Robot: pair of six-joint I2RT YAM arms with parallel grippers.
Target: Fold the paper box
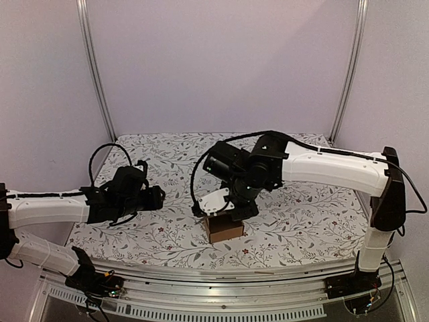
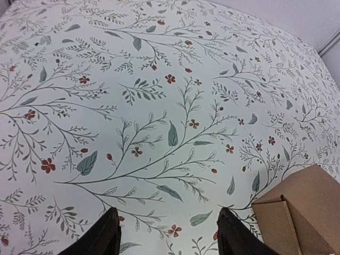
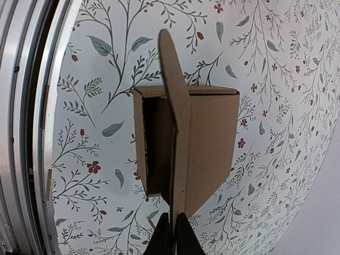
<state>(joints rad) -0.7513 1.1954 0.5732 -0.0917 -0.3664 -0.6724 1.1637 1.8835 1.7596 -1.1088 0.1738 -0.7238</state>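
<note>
Your right pincer (image 3: 174, 227) is clenched on the raised flap (image 3: 175, 127) of the paper box (image 3: 212, 143), your left pincer (image 2: 167, 234) hangs released over the surface (image 2: 159, 79) nearby, and the right arm (image 1: 322, 164) blocks most of the box from overhead.

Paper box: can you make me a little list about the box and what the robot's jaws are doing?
box: paper box, brown, partly folded, one side open
where: on flowery tablecloth, near its front edge
right jaws: shut on the box's raised flap
left jaws: open, empty, beside the box, not touching
</note>
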